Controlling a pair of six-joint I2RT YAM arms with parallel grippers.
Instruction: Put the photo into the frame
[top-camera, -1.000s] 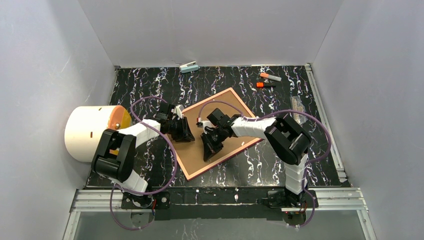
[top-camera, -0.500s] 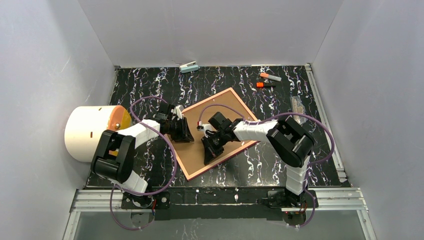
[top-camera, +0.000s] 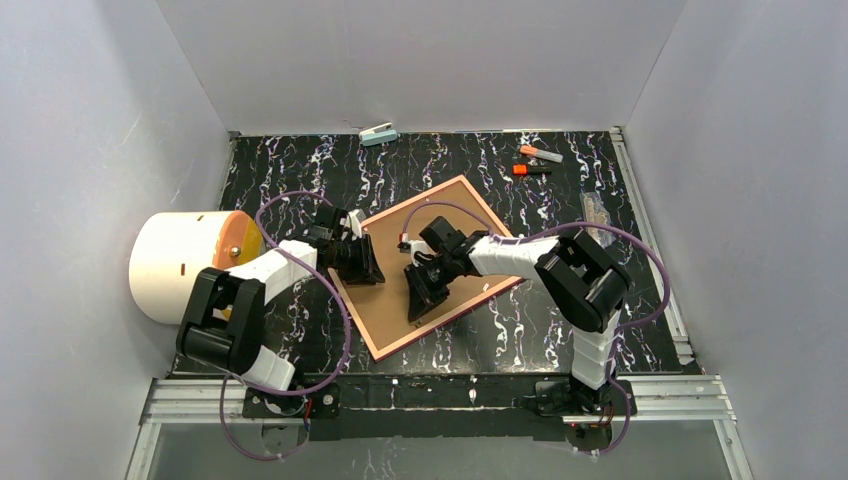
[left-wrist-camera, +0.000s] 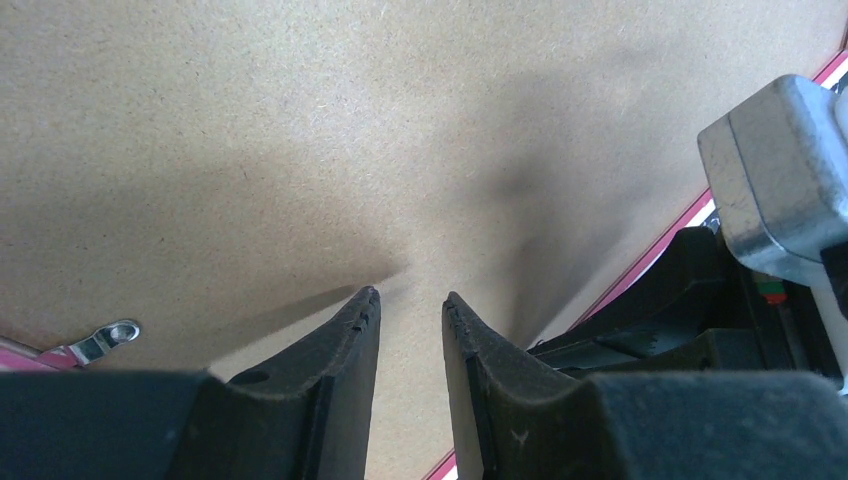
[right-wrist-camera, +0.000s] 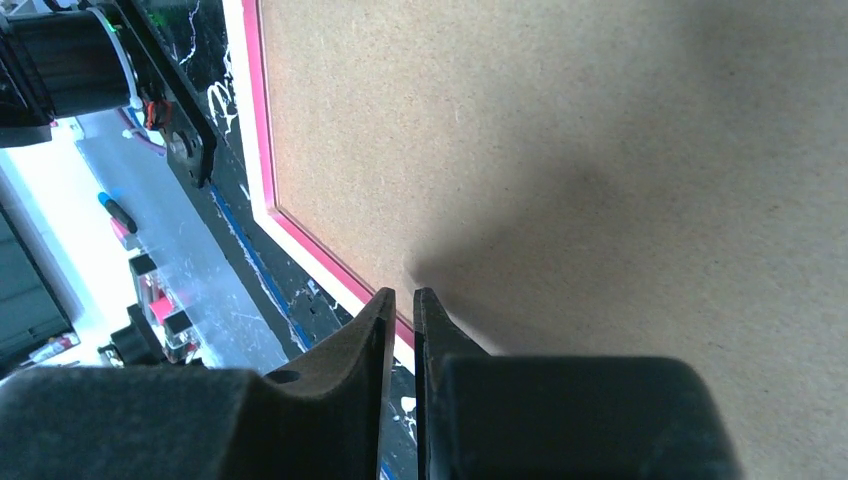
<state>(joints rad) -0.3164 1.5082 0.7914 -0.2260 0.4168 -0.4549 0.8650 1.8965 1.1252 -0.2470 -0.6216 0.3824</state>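
Frame lies back-up in the middle of the black marbled table, turned so its corners point toward the walls. Only a thin pink edge shows around the brown backing board, which fills the opening. Photo: not visible in any view.

Left gripper is down at the frame's left side. Its wrist view looks straight onto bare brown board, fingers a clear gap apart with nothing between them, tips just over the surface. Whether they actually touch it, I cannot tell. Off to the lower left of that view, a small metal tab sits at the pink edge.

Right gripper comes in over the middle of the board, pointing toward the frame's near edge. Its fingers stand only a narrow slit apart, and I see nothing caught in that slit. The tips hang over the brown surface right beside the pink strip and its white rim, black table just past it.

Around the edges: a big white cylinder with an orange end rests on its side at the left, just beside the left arm. A small pale blue stapler-like thing is at the back wall. Two orange-capped markers lie at the back right, well apart from the frame.
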